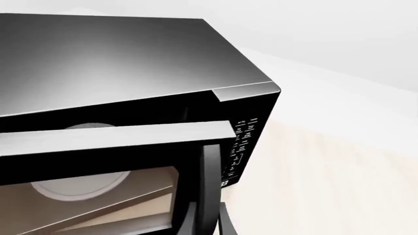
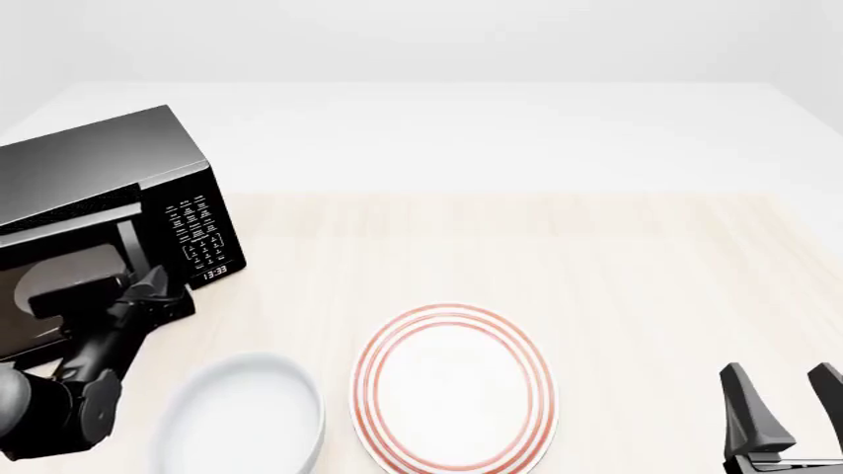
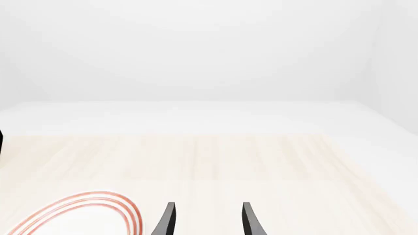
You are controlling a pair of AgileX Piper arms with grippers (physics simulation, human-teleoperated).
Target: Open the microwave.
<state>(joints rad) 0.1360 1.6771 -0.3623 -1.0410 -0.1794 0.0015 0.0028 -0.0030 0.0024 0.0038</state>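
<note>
Front view puts the microwave (image 2: 106, 188) at the table's (image 2: 593, 257) far left, its door (image 1: 117, 139) already swung partly out, more swing left. Left claw (image 2: 156, 296) sits at the handle (image 1: 210, 191); closure I cannot tell. Right claw (image 2: 780, 395) idles, fingers apart. Glossy black box, white round turntable (image 1: 81, 182) inside.

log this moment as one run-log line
task: open microwave | door: partly open, turntable visible | left claw: at door handle, grip unclear | right claw: open, idle | nearby: striped plate, white bowl
</note>
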